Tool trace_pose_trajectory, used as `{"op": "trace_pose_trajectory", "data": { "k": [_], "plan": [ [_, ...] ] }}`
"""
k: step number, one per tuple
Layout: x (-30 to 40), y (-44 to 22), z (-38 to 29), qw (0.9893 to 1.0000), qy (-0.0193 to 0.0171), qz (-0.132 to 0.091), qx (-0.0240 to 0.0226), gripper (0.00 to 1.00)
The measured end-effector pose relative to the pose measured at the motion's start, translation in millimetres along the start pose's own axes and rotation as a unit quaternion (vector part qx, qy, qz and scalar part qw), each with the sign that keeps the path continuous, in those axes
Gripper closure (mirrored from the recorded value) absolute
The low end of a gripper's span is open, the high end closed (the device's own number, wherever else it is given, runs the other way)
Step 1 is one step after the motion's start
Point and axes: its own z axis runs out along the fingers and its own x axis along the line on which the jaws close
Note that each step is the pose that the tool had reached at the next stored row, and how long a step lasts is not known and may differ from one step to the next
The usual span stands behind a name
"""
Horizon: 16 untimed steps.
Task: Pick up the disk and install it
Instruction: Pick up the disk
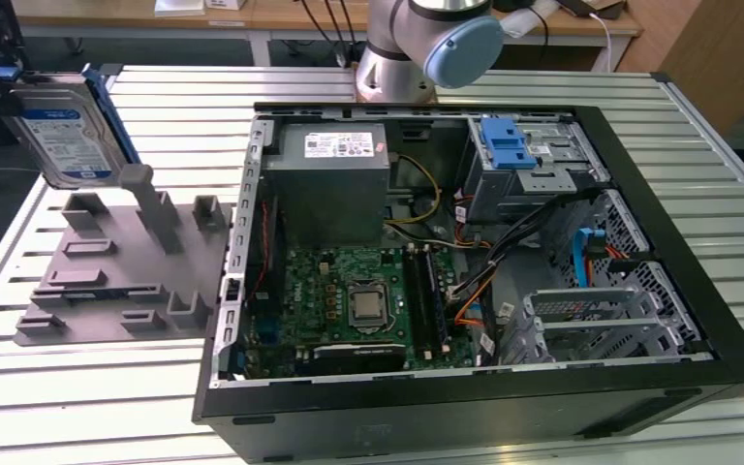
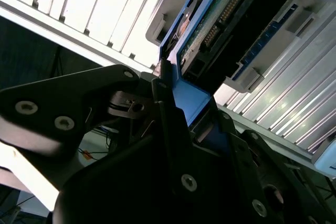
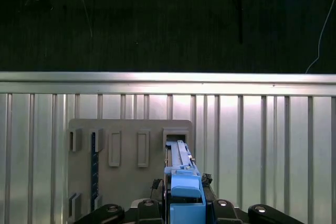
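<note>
Clamping the disk [image 1: 73, 136] by its blue-railed edge in the closed claw [image 3: 184, 207], seen in both wrist views. Holding it upright, on edge, over the grey fixture [image 1: 101, 281] at the exterior view's left, beside the open computer case [image 1: 650, 184] on the slatted table [image 1: 88, 387].

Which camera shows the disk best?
The exterior view: the disk faces it, label in sight. The second wrist view shows its circuit-board side at a slant; the first wrist view shows it edge-on, blue rail foremost.
</note>
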Motion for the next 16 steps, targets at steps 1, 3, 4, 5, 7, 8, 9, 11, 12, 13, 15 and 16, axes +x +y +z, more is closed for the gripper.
{"op": "trace_pose_trajectory", "data": {
  "k": [1,3,4,5,7,8,9,11,12,13,15,16],
  "plan": [
    [0.0,0.0,-1.0,1.0000,0.0000,0.000,0.0000,0.64],
    [0.0,0.0,-3.3,1.0000,0.0000,0.000,0.0000,0.64],
    [0.0,0.0,-4.7,1.0000,0.0000,0.000,0.0001,0.64],
    [0.0,0.0,-6.0,1.0000,0.0001,0.000,0.0000,0.64],
    [0.0,0.0,-8.6,1.0000,0.0002,0.000,0.0000,0.64],
    [0.0,0.1,-9.8,1.0000,0.0002,0.000,0.0000,0.64],
    [0.0,0.1,-11.1,1.0000,0.0002,0.000,0.0000,0.64],
    [0.0,0.1,-13.5,1.0000,0.0002,0.000,0.0000,0.64],
    [0.0,0.1,-14.6,1.0000,0.0002,0.000,0.0001,0.64],
    [0.0,0.1,-15.7,1.0000,0.0002,0.000,0.0000,0.64],
    [0.0,0.1,-17.7,1.0000,0.0002,0.000,0.0000,0.64],
    [0.0,0.1,-18.6,1.0000,0.0002,0.000,0.0000,0.64]
  ]
}}
